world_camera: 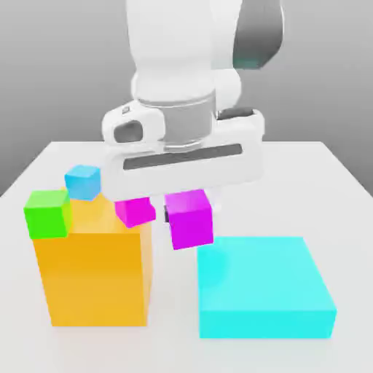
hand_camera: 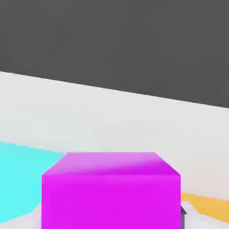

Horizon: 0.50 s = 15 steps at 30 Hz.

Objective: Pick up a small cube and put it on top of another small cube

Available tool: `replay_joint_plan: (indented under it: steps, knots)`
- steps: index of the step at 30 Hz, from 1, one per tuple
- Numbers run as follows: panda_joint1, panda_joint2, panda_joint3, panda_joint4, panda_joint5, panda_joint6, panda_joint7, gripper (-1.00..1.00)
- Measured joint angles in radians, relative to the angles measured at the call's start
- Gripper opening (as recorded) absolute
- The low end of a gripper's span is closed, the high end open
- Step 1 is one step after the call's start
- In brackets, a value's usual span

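The small cube (world_camera: 191, 220), violet-tinted magenta, hangs directly under the white hand between the orange block and the cyan block. My gripper (world_camera: 188, 211) is shut on it, and a dark finger (world_camera: 167, 214) shows at its side on the exterior view's left. In the hand view the same small cube (hand_camera: 111, 192) sits close up, with a dark finger tip (hand_camera: 182, 214) beside it. A pinker magenta cube (world_camera: 136, 210) rests on the orange block's top, near its corner on the exterior view's right.
The tall orange block (world_camera: 95, 277) also carries a green cube (world_camera: 48, 213) and a blue cube (world_camera: 82, 181). A low, wide cyan block (world_camera: 264, 288) lies on the exterior view's right. All stand on a white table (world_camera: 320, 182).
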Motion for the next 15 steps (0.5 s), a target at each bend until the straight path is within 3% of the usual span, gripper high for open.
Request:
replay_joint_plan:
  steps: [7,11,12,15]
  knots:
    - [-0.161,-0.255,0.034,-0.091,-0.072,-0.159,0.311,-1.0]
    - [-0.19,-0.242,0.038,-0.186,-0.083,-0.05,0.353,-1.0]
    - [-0.193,-0.23,0.038,-0.211,-0.083,-0.014,0.354,1.0]
    - [-0.193,-0.23,0.038,-0.211,-0.083,-0.014,0.354,1.0]
